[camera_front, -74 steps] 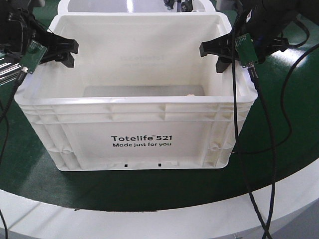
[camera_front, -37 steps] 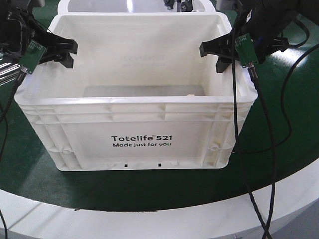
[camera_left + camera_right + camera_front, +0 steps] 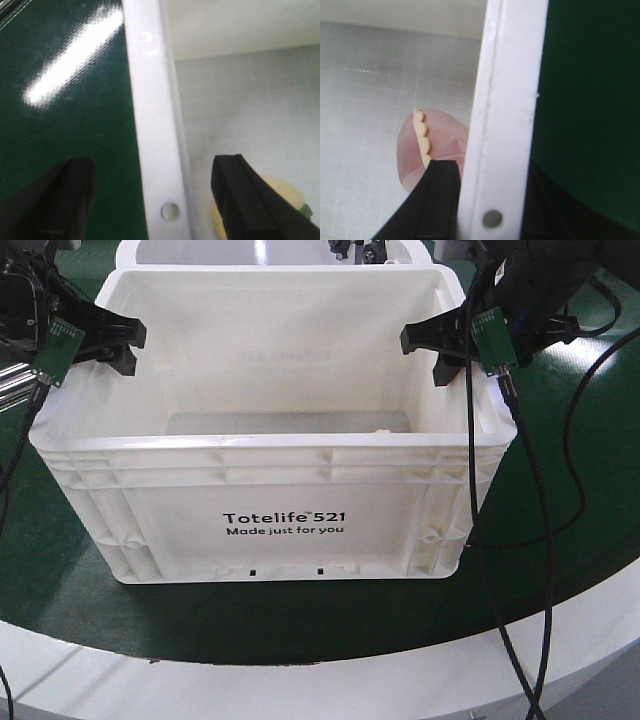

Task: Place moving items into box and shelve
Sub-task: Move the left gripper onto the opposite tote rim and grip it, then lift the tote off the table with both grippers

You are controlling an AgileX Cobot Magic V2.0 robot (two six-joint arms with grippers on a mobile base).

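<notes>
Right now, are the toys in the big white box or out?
In: wrist views show the pink toy and the cream toy on the box floor.

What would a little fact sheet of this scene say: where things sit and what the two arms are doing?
box: white crate, open top, standing on the green table
pink toy: inside the box, by its right wall
pale toy: inside the box, by its left wall
left end effector: open, astride the left rim, gaps on both sides
right end effector: astride the right rim; grip unclear
shelving: not yet done
</notes>
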